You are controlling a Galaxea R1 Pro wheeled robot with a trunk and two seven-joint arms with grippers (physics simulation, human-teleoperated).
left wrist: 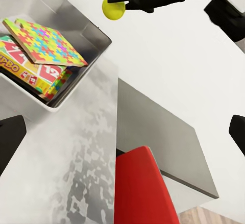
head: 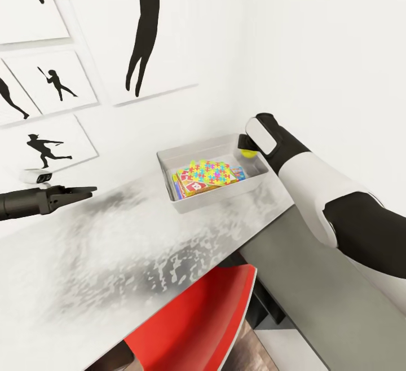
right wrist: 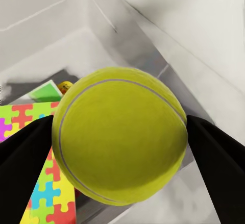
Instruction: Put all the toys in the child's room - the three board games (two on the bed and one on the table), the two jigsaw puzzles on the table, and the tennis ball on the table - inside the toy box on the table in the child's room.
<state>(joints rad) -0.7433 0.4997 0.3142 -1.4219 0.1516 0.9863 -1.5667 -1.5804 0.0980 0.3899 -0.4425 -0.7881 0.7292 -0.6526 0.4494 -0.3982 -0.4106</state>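
From the head camera, the shallow pale grey toy box (head: pixel 194 202) sits on the mottled grey-white table (head: pixel 84 269) against the white wall, with a bright multicoloured jigsaw puzzle (head: pixel 210 172) lying on top of the flat game boxes inside. The right gripper (head: pixel 248 154) hovers over the toy box's far corner, pinching the yellow-green tennis ball (head: pixel 247 154). The left gripper (head: pixel 79 193) hangs well away from the toy box with its fingers spread wide and nothing between them.

From the left wrist, the ball (left wrist: pixel 114 8) is above and just outside the toy box's rim (left wrist: pixel 97 30).

From the right wrist, the ball (right wrist: pixel 120 134) sits squarely between both fingers (right wrist: pixel 28 157), above the toy box's bare floor. Releasing low over that open corner should stop it bouncing out.
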